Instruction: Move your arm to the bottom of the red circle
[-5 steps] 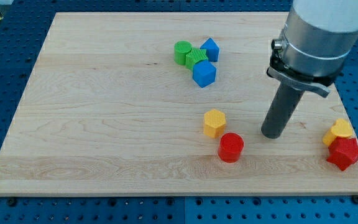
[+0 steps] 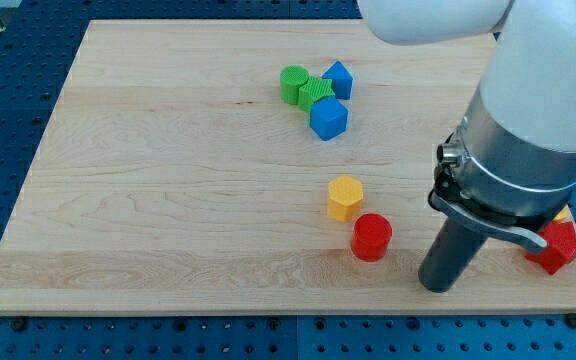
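The red circle [image 2: 372,237] is a short red cylinder on the wooden board [image 2: 168,190], right of centre near the view's bottom. My tip [image 2: 437,285] rests on the board to the right of the red circle and slightly below it, a small gap apart. A yellow hexagon block [image 2: 345,197] sits just above and left of the red circle.
A green cylinder [image 2: 293,84], a green star-like block [image 2: 316,93], a blue block [image 2: 339,78] and a blue cube [image 2: 328,118] cluster near the view's top centre. A red star block [image 2: 556,246] and a partly hidden yellow block [image 2: 565,214] lie at the right edge behind the arm.
My tip has moved toward the view's bottom, from level with the yellow hexagon to below the red circle's level. The arm now covers most of the yellow block at the right. No block moved.
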